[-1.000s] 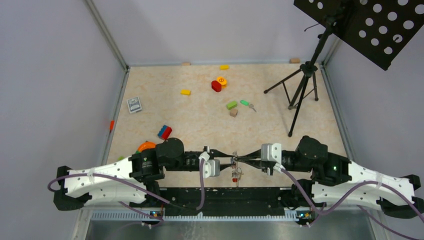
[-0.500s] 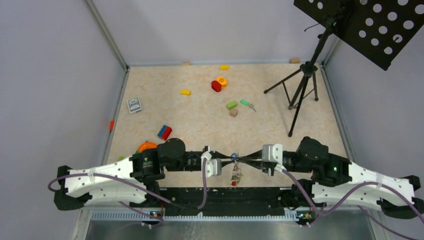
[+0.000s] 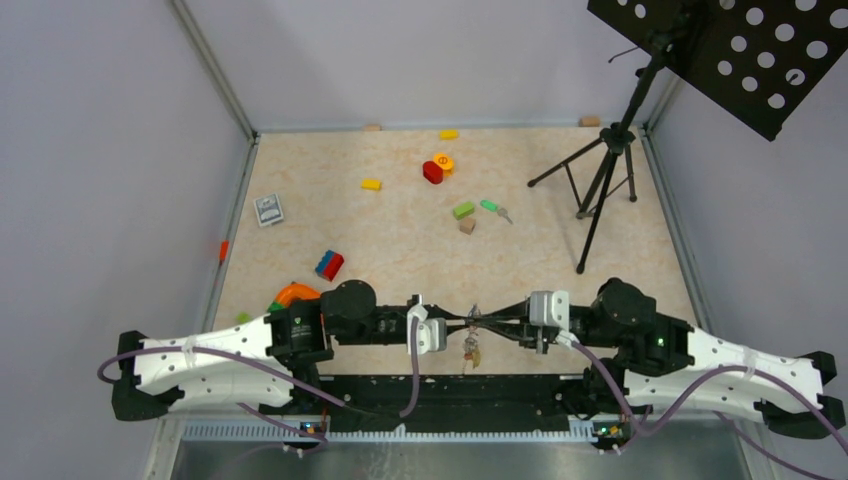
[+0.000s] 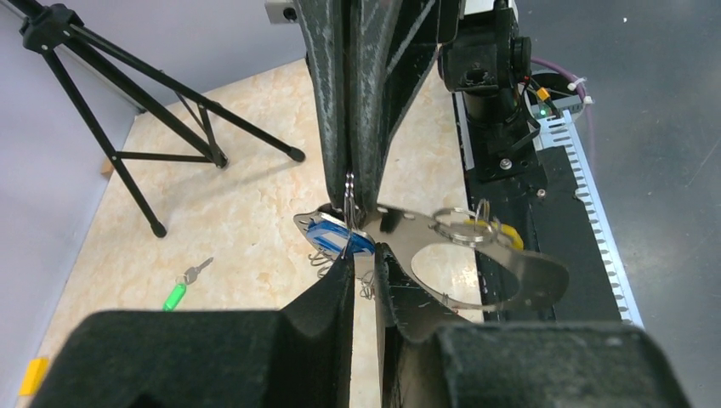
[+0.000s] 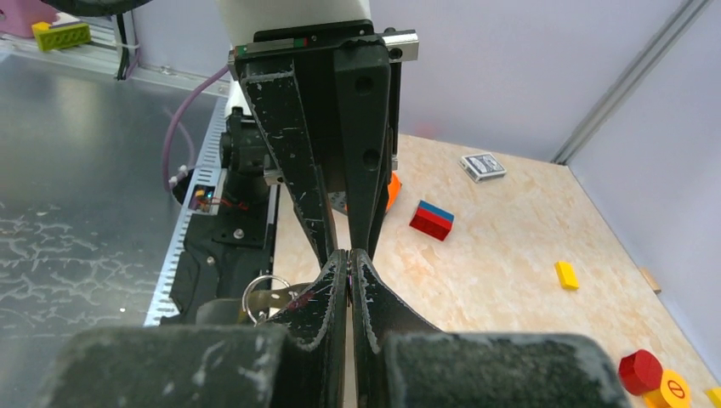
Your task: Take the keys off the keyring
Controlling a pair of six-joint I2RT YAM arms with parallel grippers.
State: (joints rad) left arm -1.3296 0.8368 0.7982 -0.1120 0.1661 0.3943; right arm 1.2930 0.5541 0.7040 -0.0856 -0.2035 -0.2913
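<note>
Both grippers meet tip to tip above the table's near edge. My right gripper (image 3: 481, 319) is shut on the thin metal ring (image 4: 349, 189) of the keyring, whose wide grey loop (image 4: 510, 270) hangs to one side. My left gripper (image 4: 361, 255) has its jaws almost together, and the head of the blue key (image 4: 333, 237) sits at its fingertips. The bunch of keys (image 3: 470, 349) dangles below the tips. In the right wrist view, my right gripper (image 5: 349, 255) shows no gap, and a red key head (image 5: 303, 297) peeks out beside its left finger.
A lone green-headed key (image 3: 490, 206) lies mid-table near green and tan blocks. A black tripod (image 3: 600, 180) stands at the right. A red-and-blue block (image 3: 329, 264) and an orange toy (image 3: 293, 293) lie just behind the left arm. The black base rail (image 3: 450, 390) runs just below the grippers.
My left gripper's jaws have narrowed onto the bunch. Both arms have shifted slightly, and the hanging keys have swung a little. The right gripper has stayed shut.
</note>
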